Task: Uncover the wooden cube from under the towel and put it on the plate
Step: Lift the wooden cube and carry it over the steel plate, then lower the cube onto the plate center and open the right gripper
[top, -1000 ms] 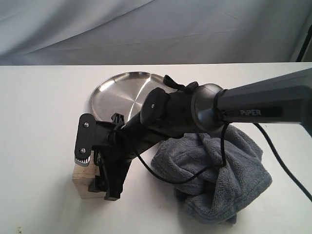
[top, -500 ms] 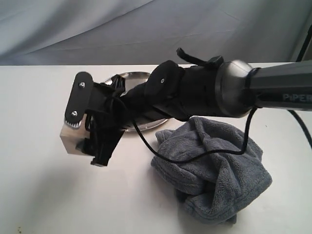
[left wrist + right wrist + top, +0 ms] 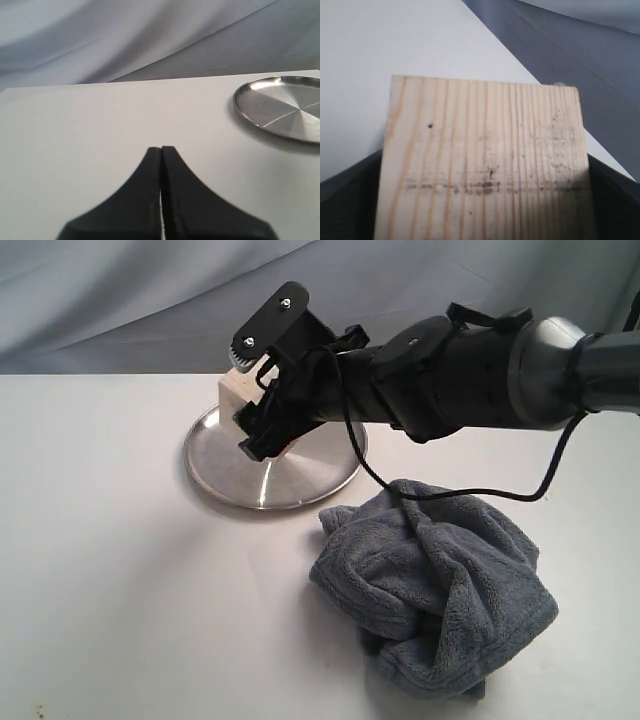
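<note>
While the right fingers (image 3: 262, 335) clamp the wooden cube (image 3: 231, 398) from two opposite sides, the cube hangs over the far left part of the plate (image 3: 230, 465). The cube and plate do not touch. The cube's sides look equal, so no long axis can be named. In the right wrist view, the grain lines of the cube (image 3: 485, 165) run lengthwise between the two fingers, away from the camera, and its outer end projects past them.

The plate lies flat toward the far edge of the tabletop (image 3: 100, 540), about midway along it. The towel (image 3: 440, 590) lies crumpled by the near edge, right of the plate and clear of its rim.

The left fingers (image 3: 152, 170) are pressed together with nothing between them, above bare tabletop, apart from the plate (image 3: 280, 107).
</note>
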Robot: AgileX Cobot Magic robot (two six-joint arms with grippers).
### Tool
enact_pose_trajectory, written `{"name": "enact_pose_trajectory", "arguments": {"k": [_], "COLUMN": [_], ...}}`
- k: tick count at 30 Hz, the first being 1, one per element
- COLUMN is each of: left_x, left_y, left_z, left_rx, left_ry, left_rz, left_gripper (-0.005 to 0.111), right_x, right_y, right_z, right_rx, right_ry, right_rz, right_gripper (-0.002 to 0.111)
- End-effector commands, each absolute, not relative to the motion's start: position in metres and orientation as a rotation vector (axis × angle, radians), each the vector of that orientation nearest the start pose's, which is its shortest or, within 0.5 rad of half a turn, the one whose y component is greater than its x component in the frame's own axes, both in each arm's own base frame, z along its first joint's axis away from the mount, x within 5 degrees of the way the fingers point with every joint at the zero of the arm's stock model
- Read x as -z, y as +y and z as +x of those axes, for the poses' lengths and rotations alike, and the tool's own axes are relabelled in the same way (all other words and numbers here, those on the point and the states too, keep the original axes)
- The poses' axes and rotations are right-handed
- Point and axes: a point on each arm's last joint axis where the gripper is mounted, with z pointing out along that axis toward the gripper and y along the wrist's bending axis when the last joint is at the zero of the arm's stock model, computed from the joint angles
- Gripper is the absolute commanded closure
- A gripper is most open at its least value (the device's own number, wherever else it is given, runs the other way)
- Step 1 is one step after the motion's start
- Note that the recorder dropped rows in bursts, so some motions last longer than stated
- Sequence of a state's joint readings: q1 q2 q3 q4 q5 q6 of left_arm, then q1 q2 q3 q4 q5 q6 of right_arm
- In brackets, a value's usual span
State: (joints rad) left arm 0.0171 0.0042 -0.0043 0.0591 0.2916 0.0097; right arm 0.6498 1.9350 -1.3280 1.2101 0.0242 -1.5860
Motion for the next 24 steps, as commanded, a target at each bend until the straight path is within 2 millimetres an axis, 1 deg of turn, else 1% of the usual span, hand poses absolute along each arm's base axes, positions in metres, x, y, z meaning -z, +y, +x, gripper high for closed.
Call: {"name": "enact_pose_trajectory", "arguments": {"k": [1, 6, 7, 11, 13, 16, 18, 23, 24], "left_x": [-0.188, -0.188, -0.188, -0.188, -0.188, -0.188, -0.188, -0.188, -0.188], "left_y": [0.002, 0.002, 0.002, 0.002, 0.002, 0.002, 0.002, 0.002, 0.002], "left_z": [0.055, 0.055, 0.055, 0.055, 0.055, 0.055, 0.055, 0.055, 0.055], "left_rx": [-0.073, -0.073, -0.073, -0.073, -0.075, -0.074, -0.074, -0.074, -0.074], "left_ry": [1.766, 1.766, 1.766, 1.766, 1.766, 1.766, 1.766, 1.766, 1.766], "left_rz": [0.038, 0.038, 0.038, 0.038, 0.040, 0.039, 0.039, 0.039, 0.039], "left_gripper": [0.107, 0.107, 0.107, 0.107, 0.107, 0.107, 0.107, 0.107, 0.107], "right_x": [-0.226, -0.222, -0.224, -0.221, -0.215, -0.207, -0.196, -0.177, -0.176], "right_y": [0.263, 0.279, 0.281, 0.287, 0.288, 0.284, 0.279, 0.276, 0.275], "right_z": [0.364, 0.384, 0.388, 0.403, 0.412, 0.424, 0.431, 0.436, 0.437], "right_rx": [-0.160, -0.191, -0.198, -0.233, -0.260, -0.266, -0.255, -0.222, -0.209], "right_ry": [1.834, 1.824, 1.816, 1.824, 1.845, 1.868, 1.891, 1.924, 1.924], "right_rz": [-0.968, -0.938, -0.923, -0.875, -0.837, -0.790, -0.779, -0.778, -0.770], "right_gripper": [0.108, 0.108, 0.108, 0.108, 0.108, 0.108, 0.108, 0.108, 0.108]}}
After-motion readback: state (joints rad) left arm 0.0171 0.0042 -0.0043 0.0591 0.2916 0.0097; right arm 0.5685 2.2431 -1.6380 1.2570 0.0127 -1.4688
